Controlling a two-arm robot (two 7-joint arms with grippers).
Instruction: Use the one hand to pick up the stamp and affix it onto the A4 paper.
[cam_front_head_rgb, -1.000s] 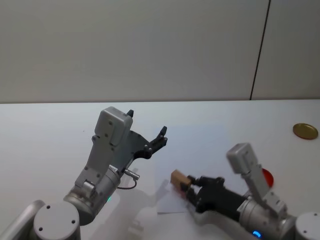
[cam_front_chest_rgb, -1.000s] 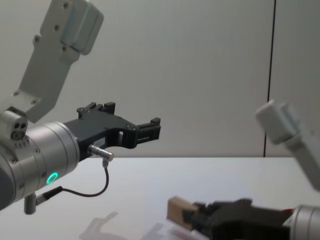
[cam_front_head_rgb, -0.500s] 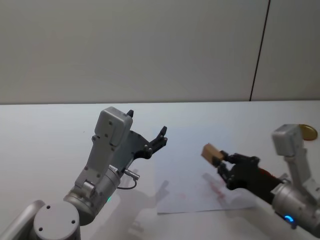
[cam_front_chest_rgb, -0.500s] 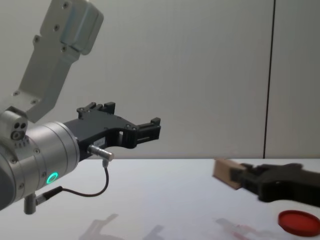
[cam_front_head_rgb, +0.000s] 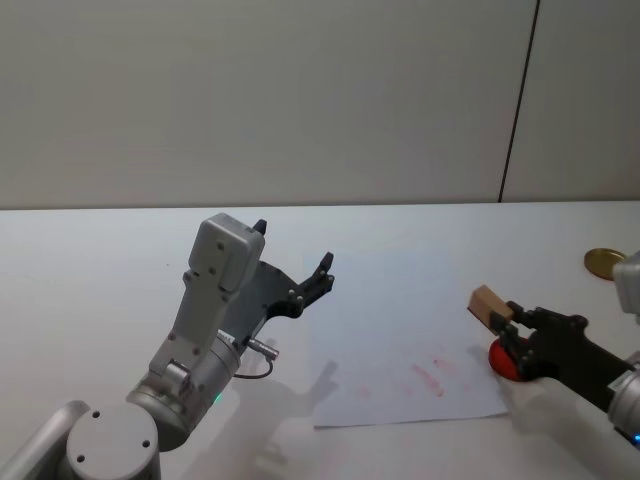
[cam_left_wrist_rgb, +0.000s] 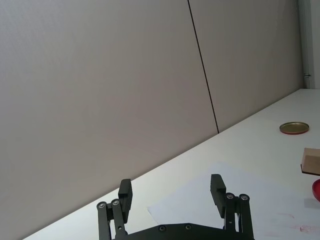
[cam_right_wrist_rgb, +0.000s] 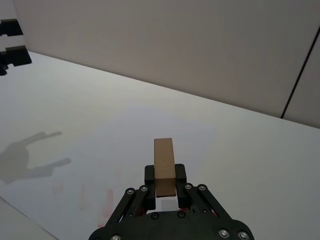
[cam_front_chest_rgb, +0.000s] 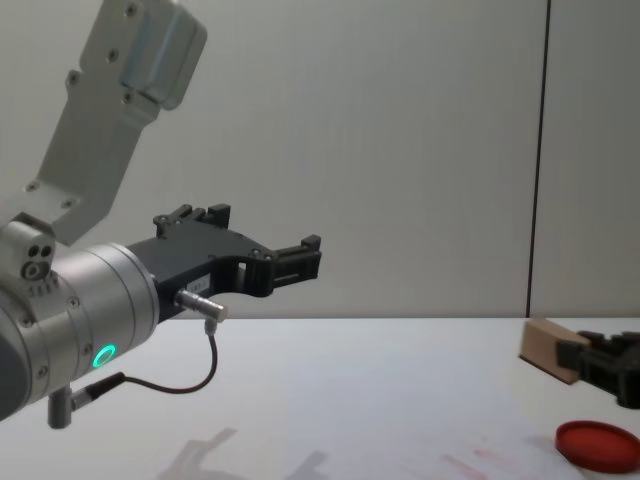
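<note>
At the right side of the table (cam_front_head_rgb: 100, 260), the stamp (cam_front_head_rgb: 488, 301) hangs in the air, pinched at its rear end by the right end effector (cam_front_head_rgb: 507, 322), whose two black fingers press against its sides. In the chest view the stamp (cam_front_chest_rgb: 548, 350) is tilted and clear of the tabletop, with its free end pointing toward the robot's left. The right wrist view shows the stamp (cam_right_wrist_rgb: 164, 162) sticking out forward from between the fingers of the right end effector (cam_right_wrist_rgb: 165, 181).

Just beneath that end effector lies the red pad (cam_front_head_rgb: 503, 362) (cam_front_chest_rgb: 598, 445), seen in the chest view low and to the right of the stamp. The pad sits just beside the right edge of the paper (cam_front_head_rgb: 400, 340), which lies flat on the table and bears faint red marks (cam_front_head_rgb: 428, 375) near its right half. A gold disc (cam_front_head_rgb: 603, 261) rests farther back on the right, well apart from the paper.

The left end effector (cam_front_head_rgb: 293, 245) is held up off the table to the left of the paper, with its fingers spread wide and nothing between them (cam_left_wrist_rgb: 170, 186). A green ring glows on its wrist (cam_front_chest_rgb: 103, 355).
</note>
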